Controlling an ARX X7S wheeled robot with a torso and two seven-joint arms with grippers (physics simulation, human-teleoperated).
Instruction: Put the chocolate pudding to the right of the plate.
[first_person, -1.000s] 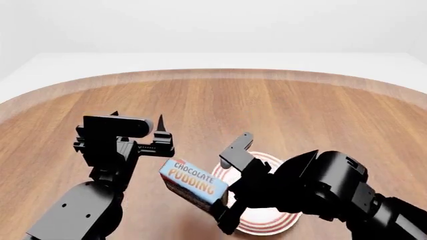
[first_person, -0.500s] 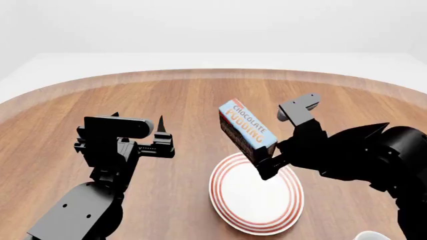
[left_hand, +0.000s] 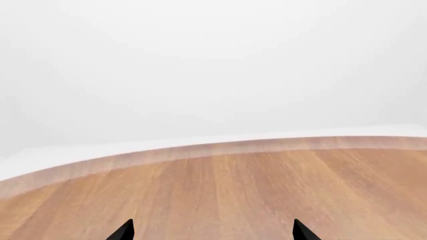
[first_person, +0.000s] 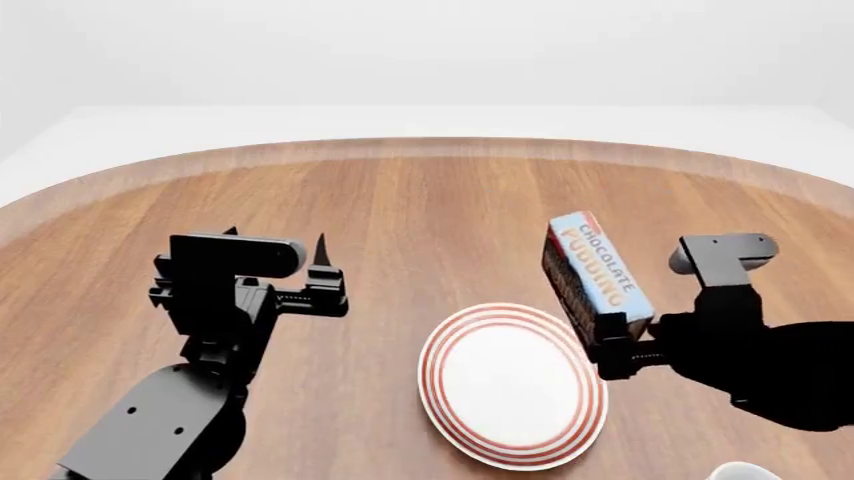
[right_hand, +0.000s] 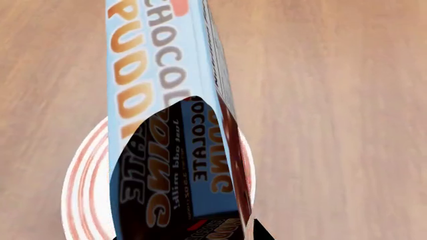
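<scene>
Wooden table (left_hand: 267, 190), two spread tool fingertips (left_hand: 123, 231).

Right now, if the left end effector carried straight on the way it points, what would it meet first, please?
Probably nothing: ahead of the left end effector lies only bare table up to its far edge, though its height above the wood is unclear.

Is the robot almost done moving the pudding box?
Partly. Done: the right gripper has picked up the chocolate pudding. In hand: it holds it in the air at the plate's right edge. Left: set it on the table right of the plate and let go. The left gripper is open, empty.
</scene>
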